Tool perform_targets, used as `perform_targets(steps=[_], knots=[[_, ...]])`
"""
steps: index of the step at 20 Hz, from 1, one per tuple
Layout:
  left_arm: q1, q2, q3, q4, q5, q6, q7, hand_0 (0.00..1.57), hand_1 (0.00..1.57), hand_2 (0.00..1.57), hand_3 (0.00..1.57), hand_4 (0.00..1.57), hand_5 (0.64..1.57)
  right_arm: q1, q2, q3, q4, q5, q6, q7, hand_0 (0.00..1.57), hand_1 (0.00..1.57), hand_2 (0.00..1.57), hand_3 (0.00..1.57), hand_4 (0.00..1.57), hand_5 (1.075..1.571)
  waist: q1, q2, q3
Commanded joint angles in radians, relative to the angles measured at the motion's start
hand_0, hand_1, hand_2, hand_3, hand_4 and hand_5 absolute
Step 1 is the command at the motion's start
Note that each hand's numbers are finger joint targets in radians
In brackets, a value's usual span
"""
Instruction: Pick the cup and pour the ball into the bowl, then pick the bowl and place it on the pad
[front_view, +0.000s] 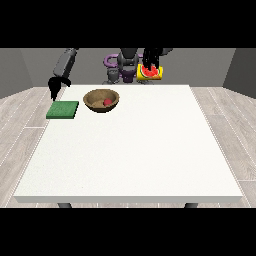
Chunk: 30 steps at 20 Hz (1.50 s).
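A brown wooden bowl (95, 97) stands on the white table (130, 150) at the far left, with a small red ball (107, 102) lying inside it. Left of the bowl lies a flat green pad (63, 109). The hand at the view's right (151, 59) is raised over the table's far edge, and its fingers curl down over a yellow cup (149, 73) with a red and green watermelon pattern. The cup hangs to the right of the bowl and farther back. The hand at the view's left (56, 83) hangs just behind the pad with its fingers relaxed downward, holding nothing.
The robot's grey torso (125, 62) stands behind the far edge, between the two arms. The wide near and right parts of the table bear no objects. Wooden floor surrounds the table.
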Motion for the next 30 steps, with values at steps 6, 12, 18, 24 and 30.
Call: perform_targets(steps=[6,12,18,24,30], knots=[[0.387,-0.041,0.217,-0.042,0.449,0.259,-0.313,1.27,1.27,1.09,0.80,1.40,1.571,-0.001,-0.031,-0.056,-0.053,-0.054,-0.012,-0.043,0.00,0.00,0.35,0.30,0.71,1.553,0.145,0.201,-0.0111],[0.423,0.021,0.392,-0.036,0.790,0.234,-0.701,1.18,1.18,1.07,0.72,1.41,1.564,-0.009,-0.040,-0.088,-0.094,-0.102,0.009,-0.040,0.00,0.00,0.42,0.24,0.68,1.550,0.172,0.319,-0.0046],[0.398,-0.028,0.456,0.058,1.032,-0.037,-0.759,0.00,0.00,0.00,0.00,0.00,0.654,-0.062,-0.028,-0.096,-0.157,-0.130,-0.014,-0.029,0.00,0.00,0.29,0.00,0.00,1.548,0.156,0.417,-0.0026],[0.356,-0.003,0.515,0.115,1.083,-0.079,-0.800,0.00,0.00,0.00,0.00,0.00,0.654,-0.103,0.084,-0.028,-0.187,-0.089,-0.115,-0.004,0.00,0.00,0.00,0.00,0.00,1.571,0.100,0.389,0.0010],[0.378,0.003,0.519,0.097,1.084,-0.077,-0.776,0.00,0.00,0.00,0.00,0.00,0.690,-0.136,0.078,-0.052,-0.131,-0.143,-0.063,0.089,0.00,0.00,0.00,0.00,0.00,1.569,0.087,0.340,0.0020]])
